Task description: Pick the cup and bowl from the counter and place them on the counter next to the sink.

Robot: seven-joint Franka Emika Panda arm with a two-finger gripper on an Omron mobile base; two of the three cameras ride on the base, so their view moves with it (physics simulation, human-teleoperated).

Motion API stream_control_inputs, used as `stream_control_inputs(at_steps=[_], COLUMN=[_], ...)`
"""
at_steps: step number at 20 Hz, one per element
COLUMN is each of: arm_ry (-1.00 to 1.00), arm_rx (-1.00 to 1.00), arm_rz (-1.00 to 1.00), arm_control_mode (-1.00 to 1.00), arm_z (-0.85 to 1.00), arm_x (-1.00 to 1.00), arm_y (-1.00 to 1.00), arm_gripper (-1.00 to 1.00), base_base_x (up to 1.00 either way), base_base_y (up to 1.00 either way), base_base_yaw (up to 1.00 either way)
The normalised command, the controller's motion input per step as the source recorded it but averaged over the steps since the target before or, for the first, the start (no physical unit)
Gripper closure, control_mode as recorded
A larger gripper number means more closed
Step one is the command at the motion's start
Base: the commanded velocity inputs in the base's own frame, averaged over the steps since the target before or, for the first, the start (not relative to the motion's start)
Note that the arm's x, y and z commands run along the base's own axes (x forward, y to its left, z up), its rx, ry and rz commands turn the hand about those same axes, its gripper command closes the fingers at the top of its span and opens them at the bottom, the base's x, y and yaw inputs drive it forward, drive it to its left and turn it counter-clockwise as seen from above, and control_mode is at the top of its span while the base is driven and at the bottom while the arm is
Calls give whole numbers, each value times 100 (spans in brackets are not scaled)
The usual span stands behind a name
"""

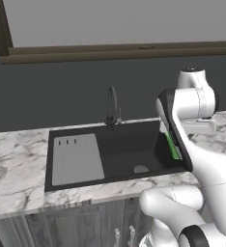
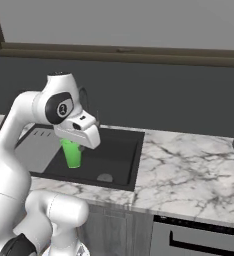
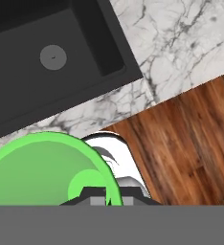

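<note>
Both base views face the sink (image 1: 115,154) from behind; hand view looks down closely.

A rendered home kitchen. A black recessed sink (image 1: 120,149) with a curved dark faucet (image 1: 112,107) sits mid-frame in a white marble desk (image 2: 189,165) over dark wood cabinets (image 1: 81,224). Wood plank floor (image 3: 190,139) shows at the hand view's right.

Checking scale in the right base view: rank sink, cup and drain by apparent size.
1. sink, largest.
2. cup, held in the gripper above the basin.
3. drain, smallest.
</note>
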Motion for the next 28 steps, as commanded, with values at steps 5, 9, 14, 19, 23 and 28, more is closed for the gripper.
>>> stream_control_inputs(at_steps=[5, 9, 14, 19, 23, 28], arm_ry=[0, 0, 0, 0, -1, -13], arm_rx=[0, 0, 0, 4, 15, 9], arm_rz=[0, 0, 0, -1, -4, 0], arm_control_mode=[100, 100, 100, -100, -100, -100], arm_z=[0, 0, 0, -1, -5, -32], arm_x=[0, 0, 0, -4, -17, -1], arm_y=[0, 0, 0, -11, -53, -54], arm_gripper=[100, 100, 100, 100, 100, 100], base_base_x=[0, 0, 0, 0, 0, 0], base_base_y=[-1, 0, 0, 0, 0, 0], base_base_yaw=[0, 0, 0, 0, 0, 0])
